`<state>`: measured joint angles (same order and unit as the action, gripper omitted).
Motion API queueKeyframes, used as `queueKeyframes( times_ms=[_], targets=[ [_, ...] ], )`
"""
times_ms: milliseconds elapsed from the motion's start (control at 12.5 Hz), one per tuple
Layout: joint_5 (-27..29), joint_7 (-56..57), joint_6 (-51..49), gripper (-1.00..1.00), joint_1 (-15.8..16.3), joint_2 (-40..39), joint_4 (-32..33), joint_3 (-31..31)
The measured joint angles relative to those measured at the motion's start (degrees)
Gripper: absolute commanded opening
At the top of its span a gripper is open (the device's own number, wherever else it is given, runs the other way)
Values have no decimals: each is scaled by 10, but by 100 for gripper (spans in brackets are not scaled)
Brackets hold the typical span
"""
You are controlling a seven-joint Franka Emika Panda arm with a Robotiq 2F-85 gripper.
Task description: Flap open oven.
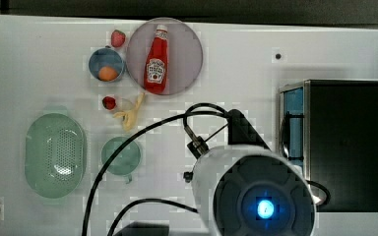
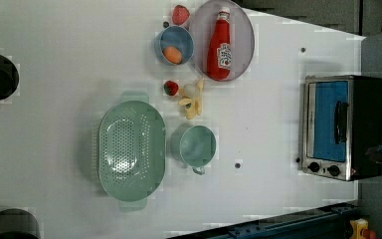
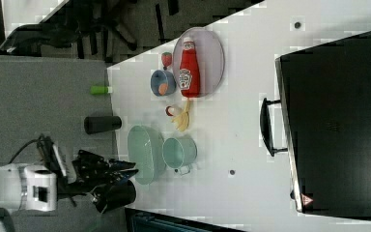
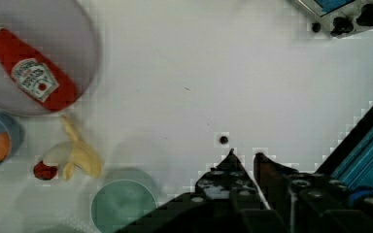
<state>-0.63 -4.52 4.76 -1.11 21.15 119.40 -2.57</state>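
Two fingertips of the gripper [image 4: 243,158] were seen nearly together, grasping nothing, above bare table [image 4: 199,73]. A Heinz-labelled ketchup bottle [image 4: 26,73] lay on a plate [image 4: 85,43]; an orange [image 1: 108,73] sat in a blue bowl [image 1: 94,59]. The oven [image 2: 343,127] stood shut at the left view's right.

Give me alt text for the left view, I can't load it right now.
The oven stands at the left view's right with its blue glass door shut. On the white table lie a green colander, a green cup, a peeled banana and a ketchup bottle on a plate.
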Motion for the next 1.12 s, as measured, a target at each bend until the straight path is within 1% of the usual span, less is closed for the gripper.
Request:
queueKeyframes(
  times_ms=[160,400,720,800,960,1120],
  targets=[
    [-7,17,6,-65,-5,-10,4,-10],
    [-9,97,45,-65,-9,-10,19,-44],
    [-16,276,92,-65,-26,-11,35,-96],
    [-31,328,120,-65,-29,-16,39,-112],
    [-63,418,175,-65,-35,-37,40,-138],
    [-64,489,218,-65,-40,-71,43,-162]
  ],
)
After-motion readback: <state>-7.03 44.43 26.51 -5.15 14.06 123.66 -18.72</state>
